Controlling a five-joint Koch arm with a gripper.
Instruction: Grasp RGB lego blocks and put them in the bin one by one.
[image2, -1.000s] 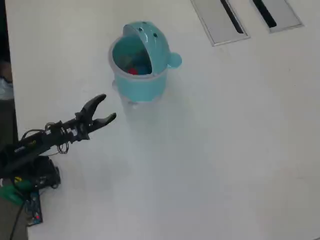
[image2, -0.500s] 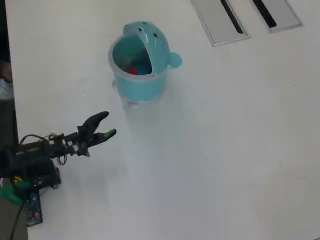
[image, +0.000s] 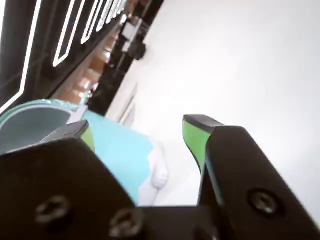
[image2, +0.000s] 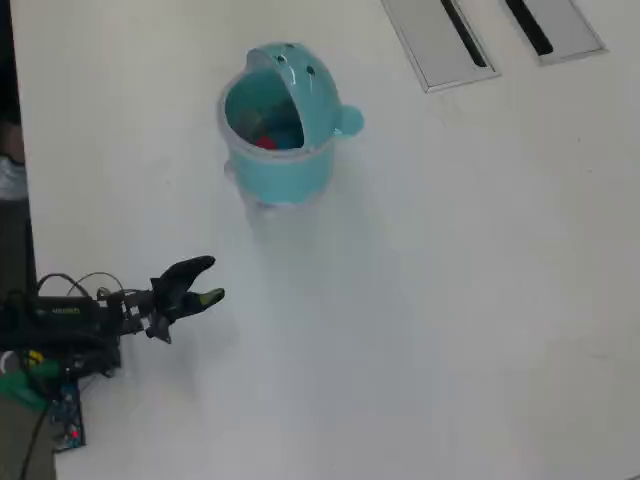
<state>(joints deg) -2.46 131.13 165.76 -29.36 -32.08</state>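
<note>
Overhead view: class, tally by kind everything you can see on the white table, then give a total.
Bin: 1
Red block, inside the bin: 1
Grey slotted panels: 2
Robot arm: 1
Total: 5

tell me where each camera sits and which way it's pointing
Wrist view: rides on the arm just behind the end effector, looking forward low over the white table at the turquoise bin; both green-padded fingers fill the bottom, with a gap between them.
Overhead view: fixed above the table, looking down; the black arm enters from the left edge, end effector empty, the bin beyond it with red and blue blocks inside.
Shared: the bin, the table and the end effector.
</note>
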